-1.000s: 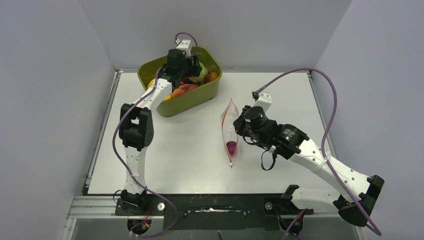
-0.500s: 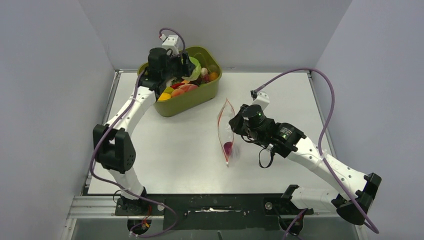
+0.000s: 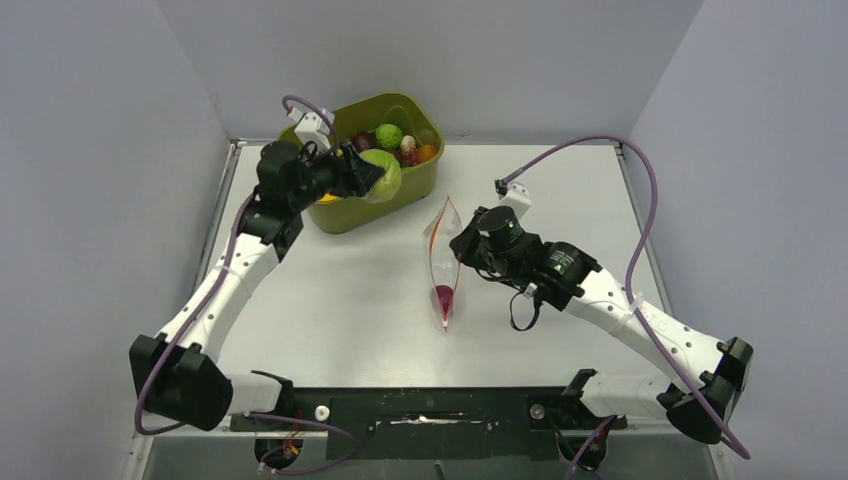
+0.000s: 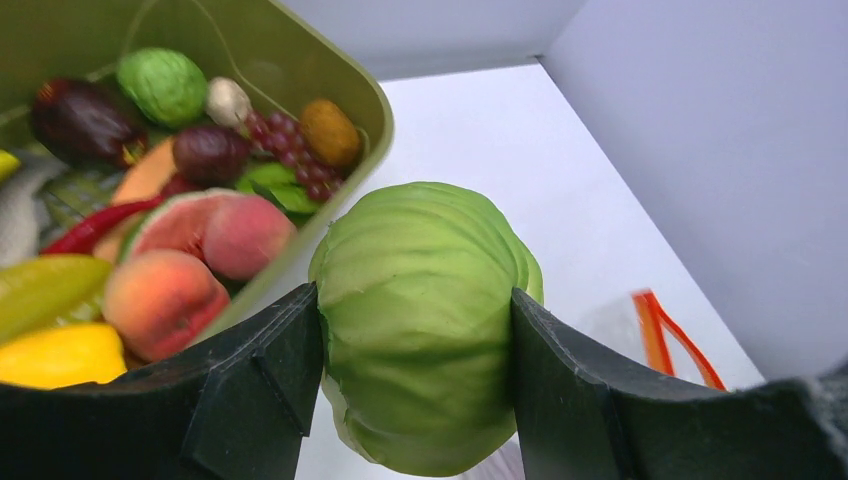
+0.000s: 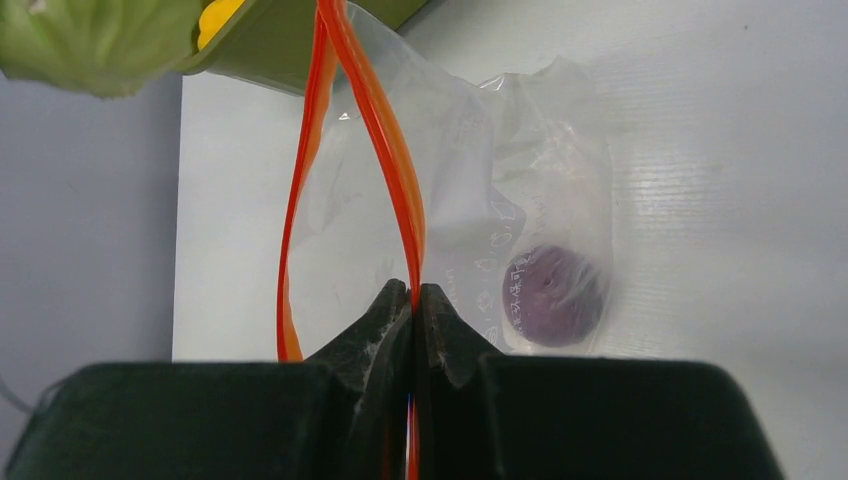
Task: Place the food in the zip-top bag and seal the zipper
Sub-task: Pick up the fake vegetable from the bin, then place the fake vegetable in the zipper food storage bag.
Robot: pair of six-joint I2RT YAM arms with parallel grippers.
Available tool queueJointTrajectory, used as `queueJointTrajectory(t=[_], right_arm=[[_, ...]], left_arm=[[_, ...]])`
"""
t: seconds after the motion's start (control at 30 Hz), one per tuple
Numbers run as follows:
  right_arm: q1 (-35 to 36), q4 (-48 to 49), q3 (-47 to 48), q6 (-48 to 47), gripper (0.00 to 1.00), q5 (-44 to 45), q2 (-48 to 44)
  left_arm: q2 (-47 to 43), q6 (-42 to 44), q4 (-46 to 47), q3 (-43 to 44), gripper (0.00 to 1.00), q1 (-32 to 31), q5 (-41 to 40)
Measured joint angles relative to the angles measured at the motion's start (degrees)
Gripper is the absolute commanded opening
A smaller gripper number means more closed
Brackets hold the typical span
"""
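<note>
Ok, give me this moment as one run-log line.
left hand: shut on cabbage | right hand: shut on zipper, bag open | in bag: purple fruit

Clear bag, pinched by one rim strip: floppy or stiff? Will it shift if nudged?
Likely floppy: the zip-top bag is wrinkled below the zipper, where the right gripper has its jaws shut. Probably light: only one purple fruit weighs it down, so a nudge may slide it. The mouth may collapse if released.

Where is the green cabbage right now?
Top view, upper left: the cabbage is held in the left gripper at the near rim of the olive tub.
</note>
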Motion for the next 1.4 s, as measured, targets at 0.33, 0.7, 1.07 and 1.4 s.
queueJointTrajectory(t=[0.33, 0.7, 1.07, 1.4], right_arm=[[-0.9, -7.0, 3.7, -0.7, 0.0, 5.4, 1.8], [-1.1, -15.6, 3.9, 0.2, 0.0, 9.9, -4.8], [-1.2, -1.1, -2.1, 1.2, 0.0, 4.0, 0.8], [-1.2, 5.6, -2.3, 2.3, 0.0, 0.4, 3.1]], left_arm=[[-17.8, -11.1, 1.1, -19.1, 0.43, 0.0, 7.5], [-22.8, -18.8, 6.4, -24.0, 0.41, -0.1, 15.3], [-25.4, -27.6, 14.6, -31.7, 0.38, -0.5, 18.6], [-24.0, -35.5, 22.9, -33.9, 0.37, -4.4, 18.0]])
